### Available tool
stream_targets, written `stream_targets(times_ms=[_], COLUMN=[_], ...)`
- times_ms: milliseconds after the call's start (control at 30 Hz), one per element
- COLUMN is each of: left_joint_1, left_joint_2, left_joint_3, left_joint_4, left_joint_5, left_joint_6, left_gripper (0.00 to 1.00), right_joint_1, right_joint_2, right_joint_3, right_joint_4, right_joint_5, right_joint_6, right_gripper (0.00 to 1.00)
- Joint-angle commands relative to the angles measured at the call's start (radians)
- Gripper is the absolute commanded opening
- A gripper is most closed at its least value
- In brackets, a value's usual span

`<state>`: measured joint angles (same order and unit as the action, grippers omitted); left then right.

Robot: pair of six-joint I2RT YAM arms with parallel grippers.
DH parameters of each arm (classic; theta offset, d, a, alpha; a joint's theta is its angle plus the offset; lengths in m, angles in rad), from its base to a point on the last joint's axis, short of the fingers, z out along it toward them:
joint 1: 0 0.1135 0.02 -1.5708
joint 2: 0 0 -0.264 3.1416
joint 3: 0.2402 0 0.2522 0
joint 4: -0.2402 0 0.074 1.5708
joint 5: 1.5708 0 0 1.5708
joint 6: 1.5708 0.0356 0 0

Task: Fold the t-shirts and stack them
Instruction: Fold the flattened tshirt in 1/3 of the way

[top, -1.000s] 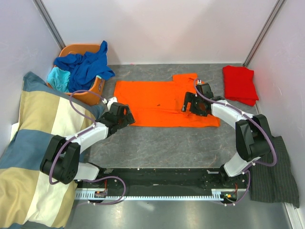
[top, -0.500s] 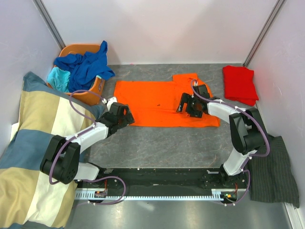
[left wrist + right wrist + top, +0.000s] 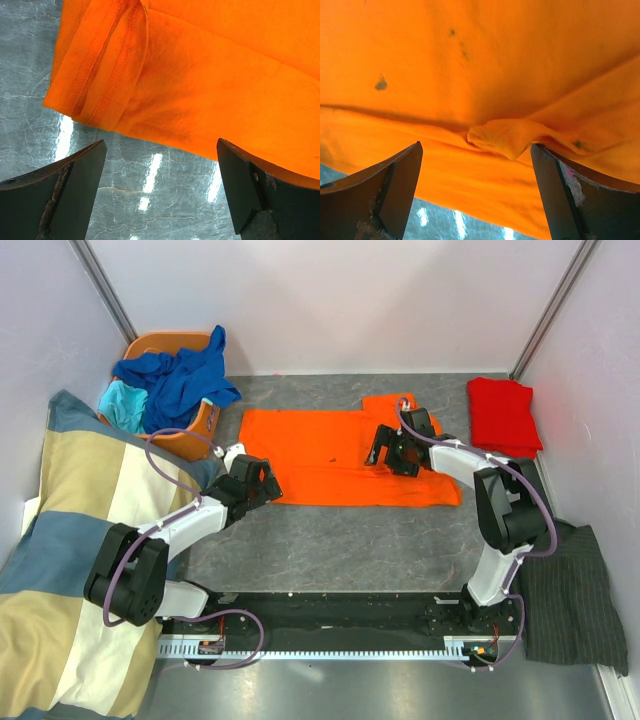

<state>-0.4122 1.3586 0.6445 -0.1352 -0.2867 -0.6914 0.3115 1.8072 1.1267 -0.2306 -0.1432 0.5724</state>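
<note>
While the left gripper (image 3: 160, 150) and right gripper (image 3: 476, 147) both gape fully, nothing held, we see the flat bright orange cotton t-shirt (image 3: 330, 455) on the grey marbled tabletop (image 3: 330, 540): its hemmed corner just ahead of the left gripper, a small bunched ridge btwn the right gripper's jaws.

The orange t-shirt (image 3: 470, 60) fills nearly the whole view, marked with a few dark specks (image 3: 381, 84). A small raised fold (image 3: 505, 137) bunches between the wide-spread fingers (image 3: 395, 190) of the right gripper (image 3: 475, 150). Grey marbled desk (image 3: 440, 220) shows below the hem.
</note>
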Motion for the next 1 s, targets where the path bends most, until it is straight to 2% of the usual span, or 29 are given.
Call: stream_targets(times_ms=[0,233,333,467,567,800,967], left_joint_1=[-0.004,-0.004,-0.004,-0.004,-0.004,-0.004,-0.004], left_joint_2=[-0.027,-0.053,-0.064,-0.076,-0.087,-0.078,-0.047], left_joint_3=[0.018,0.014,0.014,0.015,0.012,0.029,0.056], left_joint_4=[-0.017,-0.034,-0.043,-0.044,-0.050,-0.047,-0.040], left_joint_5=[-0.034,-0.043,-0.043,-0.042,-0.040,-0.049,-0.049], left_joint_6=[-0.002,0.010,0.012,0.015,0.018,0.021,0.029], left_gripper=[1.00,1.00,1.00,1.00,1.00,1.00,1.00], right_joint_1=[0.006,0.008,0.009,0.009,0.009,0.012,0.046], right_joint_2=[0.056,0.164,0.211,0.212,0.178,0.006,-0.049], right_joint_3=[0.097,0.246,0.341,0.372,0.390,0.308,0.188], right_joint_4=[0.033,0.037,0.057,0.145,0.143,-0.047,-0.160], right_joint_5=[-0.013,-0.018,-0.067,-0.159,-0.180,-0.006,0.137], right_joint_6=[-0.006,-0.009,-0.019,-0.034,-0.063,-0.141,-0.193], right_gripper=[0.98,0.98,0.98,0.98,0.98,0.98,0.98])
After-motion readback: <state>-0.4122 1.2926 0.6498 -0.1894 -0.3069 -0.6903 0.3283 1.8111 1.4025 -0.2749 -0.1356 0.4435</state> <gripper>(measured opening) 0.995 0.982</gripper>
